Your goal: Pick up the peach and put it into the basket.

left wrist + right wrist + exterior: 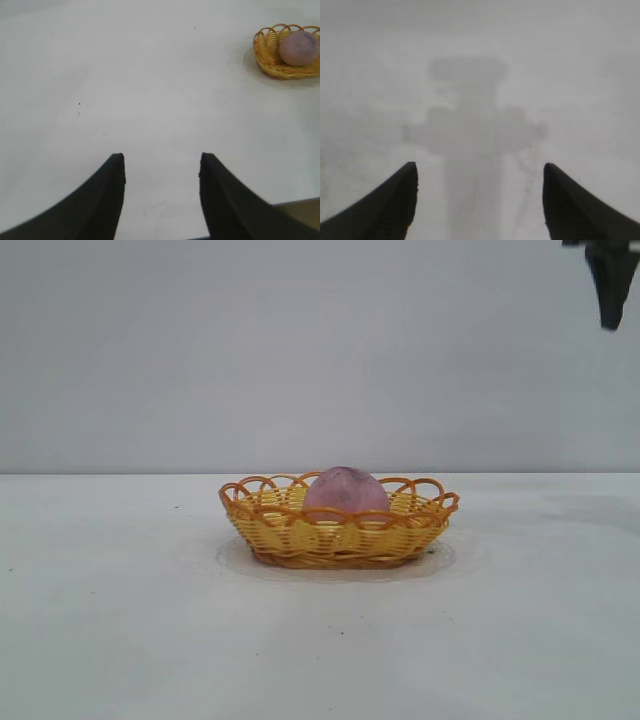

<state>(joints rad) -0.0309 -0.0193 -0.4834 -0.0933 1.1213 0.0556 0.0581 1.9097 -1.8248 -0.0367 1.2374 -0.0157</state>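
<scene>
The pinkish-mauve peach [346,490] lies inside the yellow wicker basket [270,528] with its orange looped rim, at the middle of the table. Both show far off in the left wrist view, the peach [298,48] in the basket [267,56]. My right gripper [608,285] hangs high at the upper right, well above and to the right of the basket; in its wrist view it [479,172] is open and empty over bare table. My left gripper [161,162] is open and empty, far from the basket, and out of the exterior view.
The white table [120,620] spreads around the basket on all sides. A grey wall stands behind it. The right arm's shadow falls on the table in the right wrist view. The table's edge [295,202] shows beside the left gripper.
</scene>
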